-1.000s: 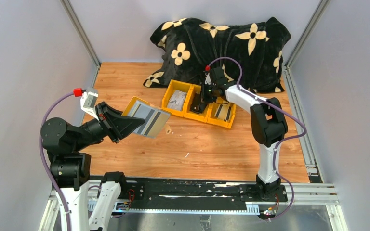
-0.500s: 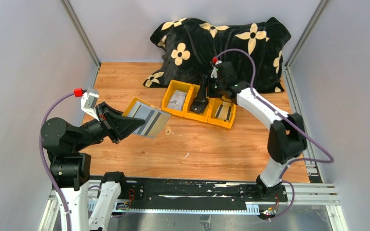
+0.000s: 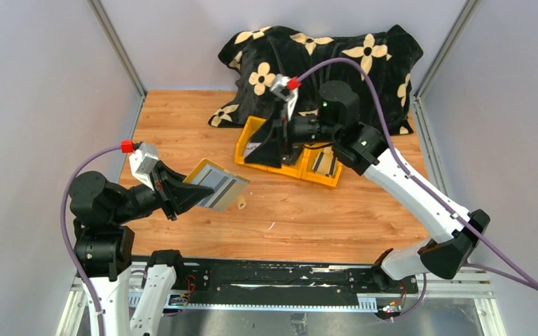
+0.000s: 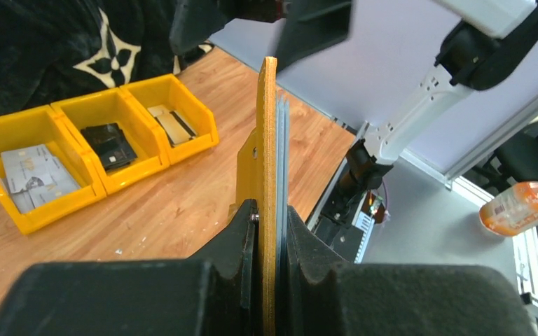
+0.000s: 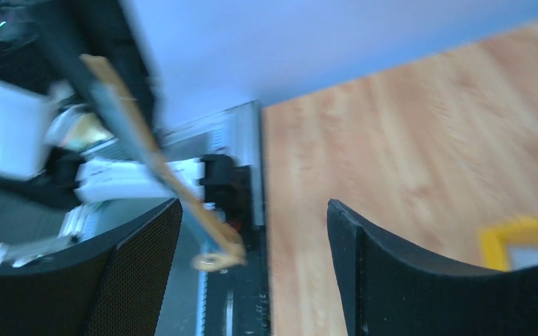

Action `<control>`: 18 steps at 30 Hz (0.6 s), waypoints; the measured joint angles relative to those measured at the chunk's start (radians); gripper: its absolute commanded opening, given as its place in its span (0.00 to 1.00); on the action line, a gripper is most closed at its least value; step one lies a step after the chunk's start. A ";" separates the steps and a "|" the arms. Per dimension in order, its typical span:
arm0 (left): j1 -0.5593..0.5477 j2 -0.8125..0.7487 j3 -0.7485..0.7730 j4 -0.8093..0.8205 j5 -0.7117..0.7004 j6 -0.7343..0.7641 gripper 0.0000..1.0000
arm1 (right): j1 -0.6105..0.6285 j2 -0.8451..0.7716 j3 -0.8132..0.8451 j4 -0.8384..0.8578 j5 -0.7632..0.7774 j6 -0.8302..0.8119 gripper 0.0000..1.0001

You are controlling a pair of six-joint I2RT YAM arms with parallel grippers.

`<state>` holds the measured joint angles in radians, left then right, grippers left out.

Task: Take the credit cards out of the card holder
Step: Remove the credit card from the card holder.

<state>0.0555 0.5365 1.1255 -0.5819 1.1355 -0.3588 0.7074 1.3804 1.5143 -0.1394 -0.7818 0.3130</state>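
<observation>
Pale grey walls (image 3: 42, 105) enclose a wooden table (image 3: 308, 210).

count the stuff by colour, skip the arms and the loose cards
yellow: 2, the card holder and the three-compartment bin
black: 1, the flowered blanket
total: 3

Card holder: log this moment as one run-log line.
left end effector: shut on card holder, off the table | right end effector: open, empty, by yellow bin | credit cards: some in bin
</observation>
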 measured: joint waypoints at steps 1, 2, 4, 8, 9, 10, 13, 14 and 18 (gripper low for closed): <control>0.000 -0.003 -0.007 -0.008 0.008 0.017 0.01 | 0.047 0.013 0.038 -0.021 -0.046 -0.024 0.80; 0.000 -0.005 -0.013 -0.018 0.015 0.034 0.01 | 0.082 0.028 0.072 -0.039 -0.077 -0.050 0.80; 0.000 -0.014 -0.023 -0.035 0.033 0.063 0.00 | 0.148 0.058 0.129 -0.074 -0.129 -0.098 0.80; 0.000 -0.043 -0.027 -0.058 0.065 0.108 0.00 | 0.233 0.108 0.199 -0.144 -0.187 -0.171 0.75; 0.000 -0.047 -0.027 -0.058 0.069 0.114 0.00 | 0.249 0.119 0.208 -0.160 -0.193 -0.186 0.73; 0.000 -0.056 -0.027 -0.058 0.079 0.121 0.00 | 0.263 0.129 0.215 -0.177 -0.196 -0.200 0.72; 0.000 -0.071 -0.027 -0.059 0.103 0.133 0.00 | 0.293 0.150 0.232 -0.211 -0.200 -0.226 0.68; 0.000 -0.074 -0.027 -0.059 0.113 0.139 0.00 | 0.302 0.156 0.238 -0.225 -0.201 -0.232 0.65; 0.000 -0.074 -0.027 -0.060 0.131 0.144 0.00 | 0.326 0.169 0.254 -0.240 -0.203 -0.251 0.38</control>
<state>0.0555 0.4625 1.0981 -0.6422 1.2663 -0.2146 1.0336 1.5490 1.7679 -0.3790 -0.9848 0.0616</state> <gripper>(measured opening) 0.152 0.578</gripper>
